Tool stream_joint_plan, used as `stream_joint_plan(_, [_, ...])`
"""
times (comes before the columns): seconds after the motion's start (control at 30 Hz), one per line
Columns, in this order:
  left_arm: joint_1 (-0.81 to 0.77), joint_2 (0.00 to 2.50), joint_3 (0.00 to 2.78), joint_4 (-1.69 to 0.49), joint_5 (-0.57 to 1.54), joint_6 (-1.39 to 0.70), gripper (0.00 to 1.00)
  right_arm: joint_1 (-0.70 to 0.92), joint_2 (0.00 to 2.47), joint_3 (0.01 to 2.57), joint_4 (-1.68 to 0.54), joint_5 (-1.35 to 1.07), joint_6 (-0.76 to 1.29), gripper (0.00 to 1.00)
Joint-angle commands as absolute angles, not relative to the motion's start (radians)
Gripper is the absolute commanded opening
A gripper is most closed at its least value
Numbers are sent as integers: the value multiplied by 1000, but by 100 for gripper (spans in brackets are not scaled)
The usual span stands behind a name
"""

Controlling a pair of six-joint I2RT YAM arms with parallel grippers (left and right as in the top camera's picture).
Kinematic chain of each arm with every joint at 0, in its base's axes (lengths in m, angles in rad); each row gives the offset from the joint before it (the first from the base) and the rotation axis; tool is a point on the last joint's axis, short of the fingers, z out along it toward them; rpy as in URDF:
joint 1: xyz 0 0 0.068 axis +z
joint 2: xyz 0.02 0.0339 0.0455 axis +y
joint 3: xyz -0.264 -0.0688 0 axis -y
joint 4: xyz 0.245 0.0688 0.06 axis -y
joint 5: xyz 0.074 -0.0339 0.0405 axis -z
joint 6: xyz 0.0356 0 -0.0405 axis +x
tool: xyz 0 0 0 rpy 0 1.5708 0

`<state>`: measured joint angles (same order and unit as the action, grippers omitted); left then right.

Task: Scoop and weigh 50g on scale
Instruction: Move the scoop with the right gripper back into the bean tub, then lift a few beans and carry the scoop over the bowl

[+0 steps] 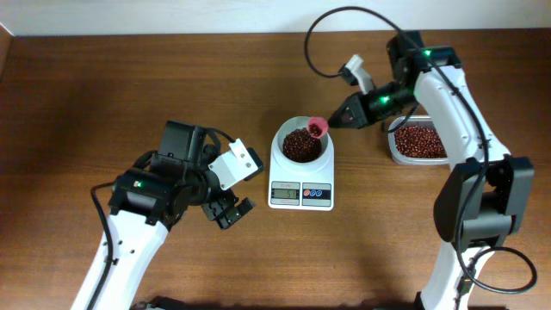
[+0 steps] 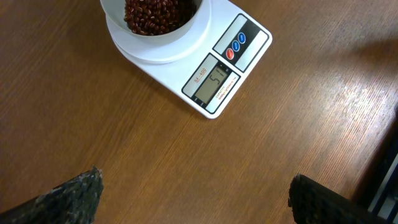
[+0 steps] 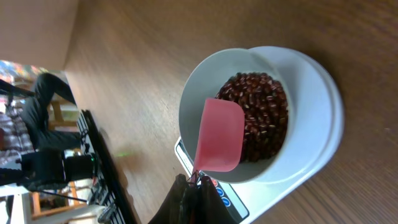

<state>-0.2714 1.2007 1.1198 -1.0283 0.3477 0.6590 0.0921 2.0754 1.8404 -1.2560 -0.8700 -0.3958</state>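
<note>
Right gripper (image 3: 193, 186) is clamped tight on the pink scoop (image 3: 219, 137). That arm reaches in from the far right of the scale (image 1: 301, 191), with the scoop tilted over the bean-filled bowl (image 1: 301, 145) sitting on the scale. Left gripper (image 1: 231, 211) hangs well above the table, just left of the scale, jaws spread wide, holding nothing. The scale stands mid-bench (image 1: 129, 86).

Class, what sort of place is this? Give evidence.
Probably a robotics lab bench: two white-and-black robot arms at a brown wooden table, with a small white digital kitchen scale bearing a round white bowl of dark red beans.
</note>
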Motion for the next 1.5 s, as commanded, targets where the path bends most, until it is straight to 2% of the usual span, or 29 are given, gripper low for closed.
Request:
stream_joint_plan(0.0, [-266,1191,1138,-1027,351,667,99,33,2083,1865,-1257,-913,-400,4])
stream_joint_plan(0.37, [-266,1191,1138,-1027,351,667,99,-230,2083,1865,-1273,-895,-414,4])
stream_joint_plan(0.67, [-266,1191,1138,-1027,351,667,99,-413,2059,1890,-1435,-580,-441,4])
stream_joint_plan(0.83, [-266,1191,1138,-1027,351,667,99,-321,2057,2045,-1496,-286,-399,4])
stream_joint_plan(1.03, [-266,1191,1138,-1027,351,667,99,-118,2058,2057,-1446,186,-348,4])
stream_joint_plan(1.1, [-266,1191,1138,-1027,351,667,99,-67,2057,2061,-1423,260,-327,4])
stream_joint_plan(1.23, [-266,1191,1138,-1027,351,667,99,-19,2057,2149,-1406,172,-305,4])
stream_joint_plan(1.33, [-266,1191,1138,-1027,351,667,99,-22,2057,2270,-1399,-229,-402,4])
stream_joint_plan(1.37, [-266,1191,1138,-1027,351,667,99,-23,2057,2290,-1378,-432,-452,4])
stream_joint_plan(1.47, [-266,1191,1138,-1027,351,667,99,3,2072,2284,-1363,-614,-469,4])
